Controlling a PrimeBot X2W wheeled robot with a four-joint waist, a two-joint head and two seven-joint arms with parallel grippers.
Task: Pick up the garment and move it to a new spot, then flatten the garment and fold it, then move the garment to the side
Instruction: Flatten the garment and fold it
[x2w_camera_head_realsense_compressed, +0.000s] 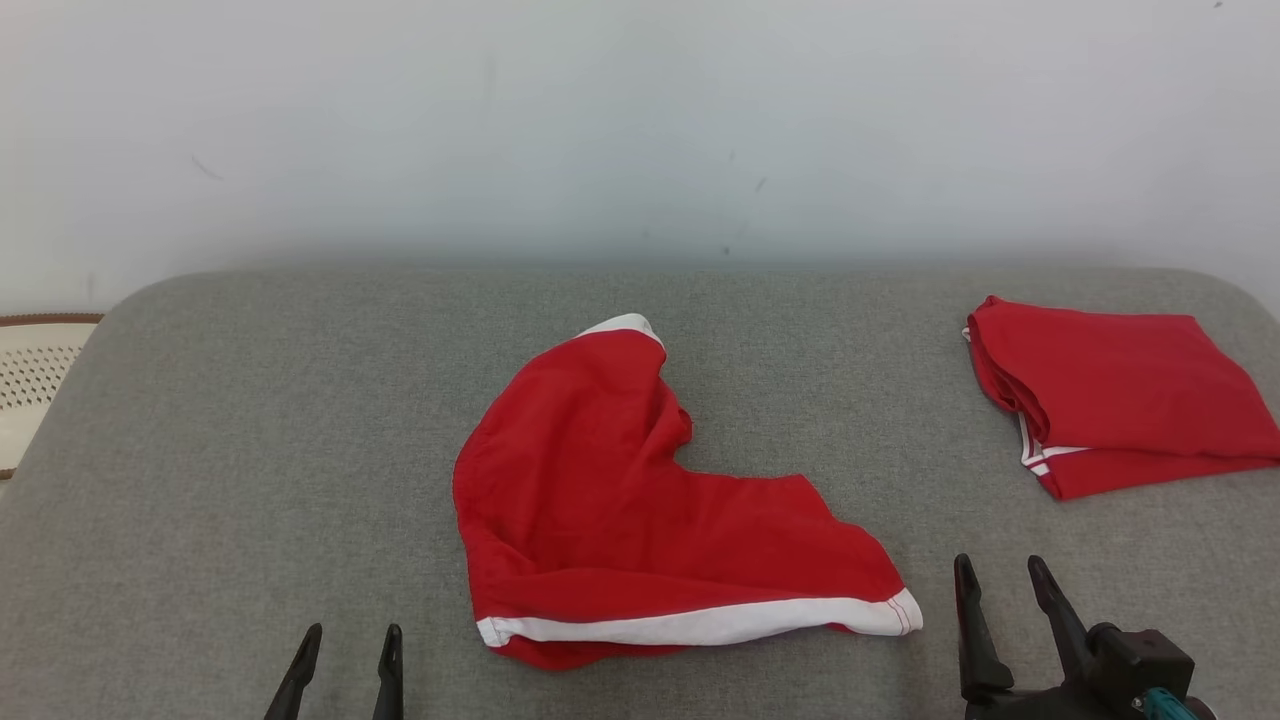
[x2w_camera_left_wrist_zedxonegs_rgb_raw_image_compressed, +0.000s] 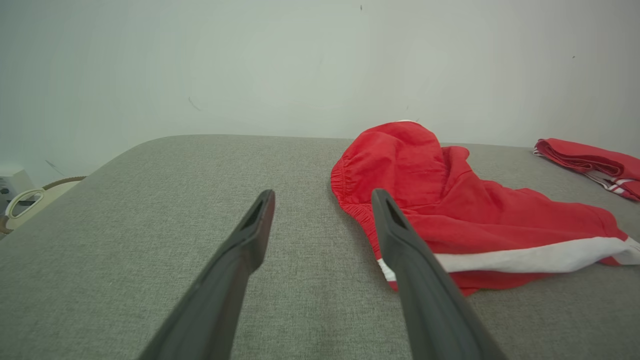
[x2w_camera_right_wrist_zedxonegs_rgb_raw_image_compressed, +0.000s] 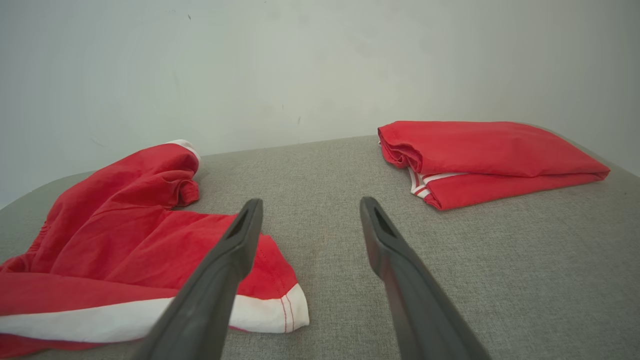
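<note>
Here, crumpled garment (x2w_camera_head_realsense_compressed: 600, 480) mid cushion (x2w_camera_head_realsense_compressed: 250, 450), bare stretch leftward, left gripper (x2w_camera_head_realsense_compressed: 354, 632), right gripper (x2w_camera_head_realsense_compressed: 998, 564) both spread.

Red garment (x2w_camera_left_wrist_zedxonegs_rgb_raw_image_compressed: 465, 210) beside parted end effector (x2w_camera_left_wrist_zedxonegs_rgb_raw_image_compressed: 324, 197)

Left gripper (x2w_camera_head_realsense_compressed: 345, 655) and right gripper (x2w_camera_head_realsense_compressed: 1000, 585) both gape, empty.

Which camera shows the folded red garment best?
The right wrist view: the folded garment lies near, whole, its layered edge and white stripes plain. The head view shows it from above, clipped at the frame edge; the left wrist view, a small far sliver.
</note>
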